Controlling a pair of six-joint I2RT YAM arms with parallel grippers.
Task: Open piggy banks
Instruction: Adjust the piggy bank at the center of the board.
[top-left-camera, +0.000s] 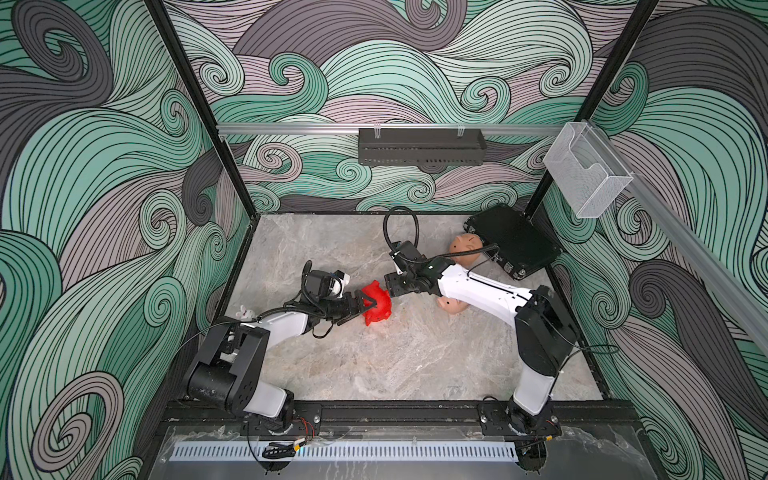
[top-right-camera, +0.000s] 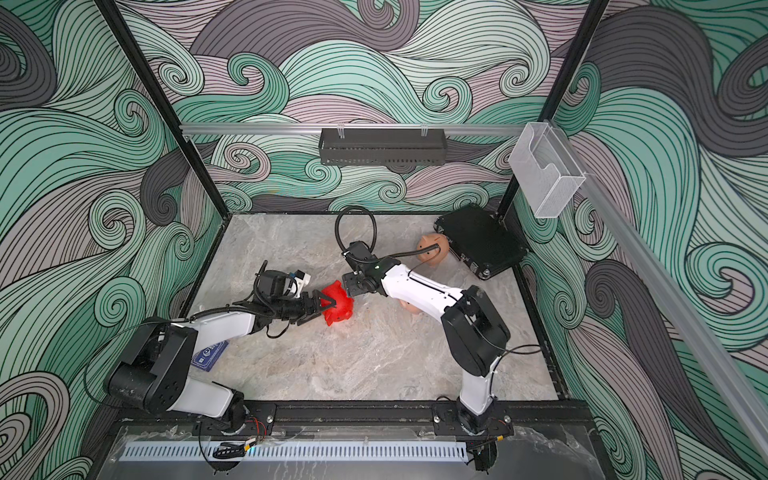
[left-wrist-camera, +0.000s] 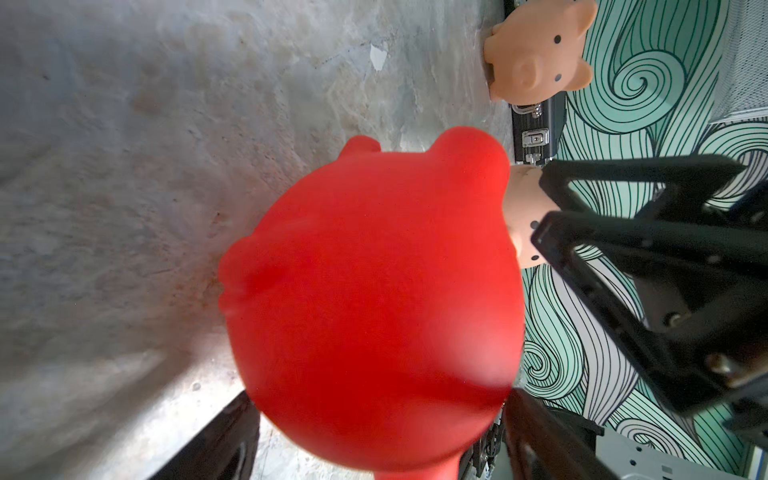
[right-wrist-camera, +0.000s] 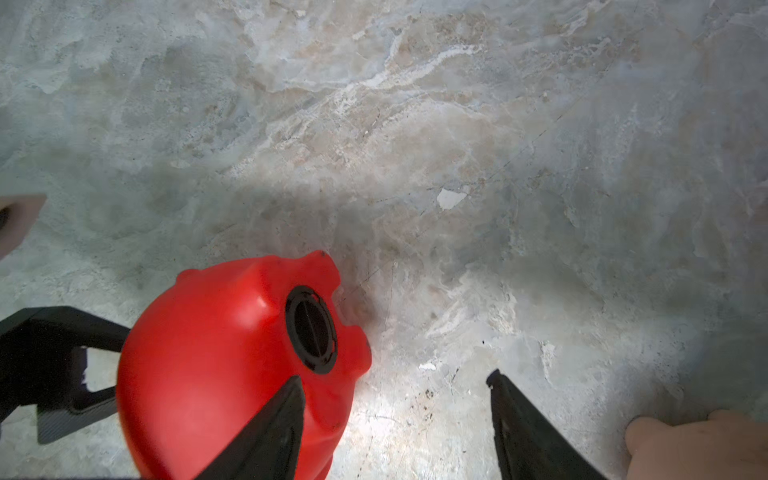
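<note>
The red piggy bank (top-left-camera: 376, 305) has a black round plug (right-wrist-camera: 311, 328), the peach-pink piggy bank (top-left-camera: 463, 241) has black dot eyes, the case (top-left-camera: 513, 241) is black, the worktop (top-left-camera: 395, 365) is grey-beige marbled, and the walls (top-left-camera: 83, 208) swirl teal, mauve and dark grey.

Near half of the tabletop (top-left-camera: 395, 365) is lying bare, giving a wide passage along the near edge between the arm bases. Far left corner is lying open too. Middle is being blocked: red piggy bank (top-left-camera: 376, 305) is sitting clamped in the left gripper (top-left-camera: 361, 309), and the spread-jawed right gripper (top-left-camera: 388, 286) is crowding it from the right side. Right arm (top-left-camera: 478, 291) is lying over the near peach piggy bank (top-left-camera: 451, 305). Black case (top-left-camera: 513, 241) is filling the far right corner, with the far peach piggy bank (top-left-camera: 465, 245) just beside it.
</note>
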